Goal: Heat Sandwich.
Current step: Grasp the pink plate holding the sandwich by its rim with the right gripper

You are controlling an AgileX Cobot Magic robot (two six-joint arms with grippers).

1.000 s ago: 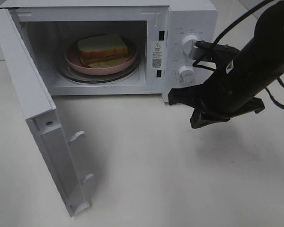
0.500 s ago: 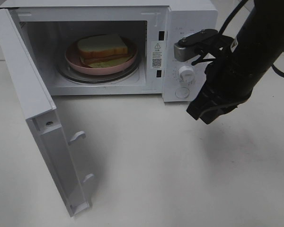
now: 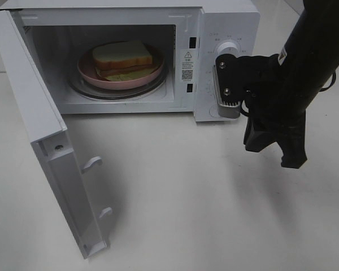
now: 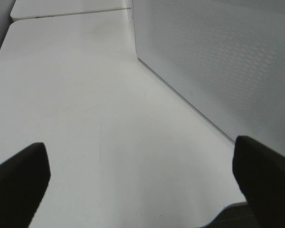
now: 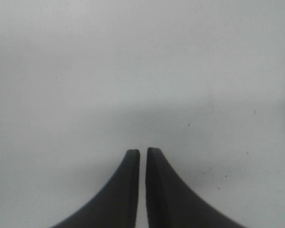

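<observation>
A pale surface (image 3: 214, 203) is carrying a white microwave (image 3: 226, 20) whose door (image 3: 31, 107) is standing wide open. The sandwich (image 3: 124, 56) is sitting on its pink plate (image 3: 86, 72) inside the cavity, so we are judging the loading done and the closing of the door as the step in hand. The right pincer (image 3: 274, 153) is hanging in front of the control panel (image 3: 208, 62), pointing down at the surface, its jaws standing almost together with only a thin slit between them and gripping nothing. The left pincer (image 4: 140, 152) is showing only in its wrist view, gaping wide and empty beside a perforated white panel (image 4: 218, 61); we cannot tell whether that is the door or the oven's side. We are expecting a push on the door's outer face until it latches, then a turn of the knob (image 3: 227, 46), which is calling for the right pincer to open first
</observation>
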